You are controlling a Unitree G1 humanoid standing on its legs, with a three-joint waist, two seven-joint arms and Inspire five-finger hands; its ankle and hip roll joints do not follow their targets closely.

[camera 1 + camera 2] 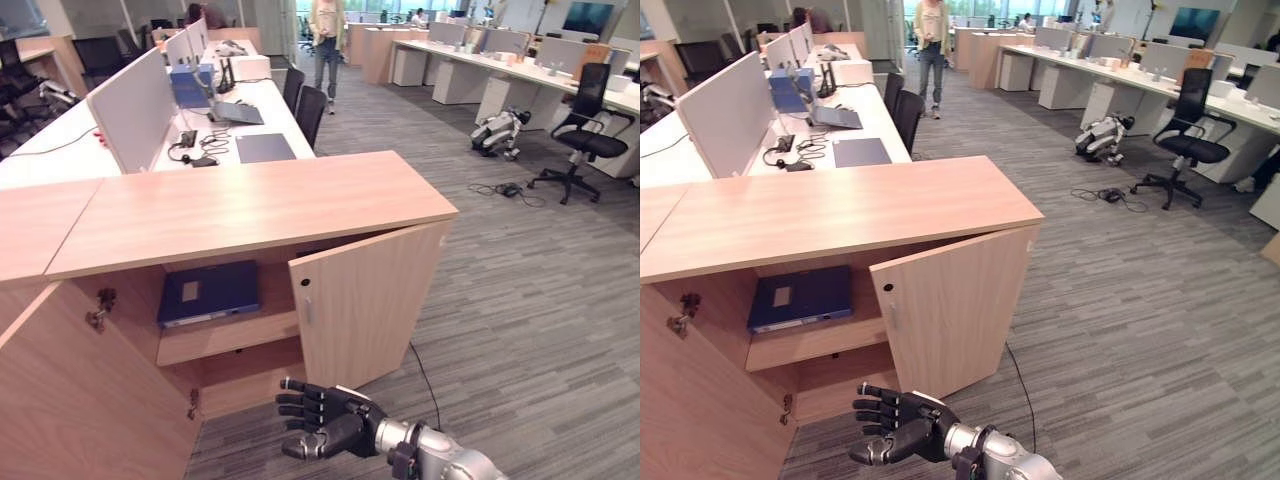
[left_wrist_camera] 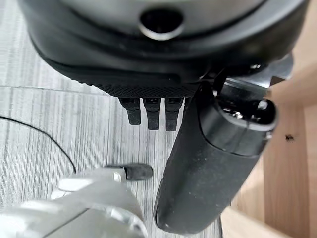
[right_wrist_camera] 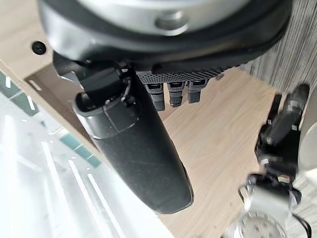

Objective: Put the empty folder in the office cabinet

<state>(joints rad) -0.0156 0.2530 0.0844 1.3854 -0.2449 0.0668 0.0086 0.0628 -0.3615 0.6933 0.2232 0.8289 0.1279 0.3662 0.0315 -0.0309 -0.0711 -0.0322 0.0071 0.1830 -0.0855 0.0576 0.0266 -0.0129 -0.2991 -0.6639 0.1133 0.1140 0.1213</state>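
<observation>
Blue folder (image 1: pixel 208 292) lying flat on upper shelf (image 1: pixel 230 335) inside open office cabinet (image 1: pixel 250 215), near left of the opening — so placing looks done, judging by task. Right door (image 1: pixel 362 305) swung out toward near side, left door (image 1: pixel 75 400) open at near left; both prob. left open for access, closing maybe next. Right hand (image 1: pixel 325 420) low at near edge, in front of cabinet bottom, well apart from folder, fingers (image 1: pixel 300 402) loosely spread and lightly bent, holding nothing — reads as clear of the shelf. Left hand (image 2: pixel 208 163) seen in left wrist view: thumb and short row of fingers straight-ish, nothing held, over grey carpet (image 1: pixel 520 300) w/ cabinet wood alongside. Eye views give whole layout: folder, doors, counter (image 1: pixel 160 130) far left w/ laptop (image 1: pixel 235 112), office chair (image 1: pixel 585 130) far right, person (image 1: pixel 326 40) standing far back. Wrist views give only close detail: right wrist view shows pale wood past the fingers; neither shows the folder. Left eye view shows more of the shelf beside right door.
</observation>
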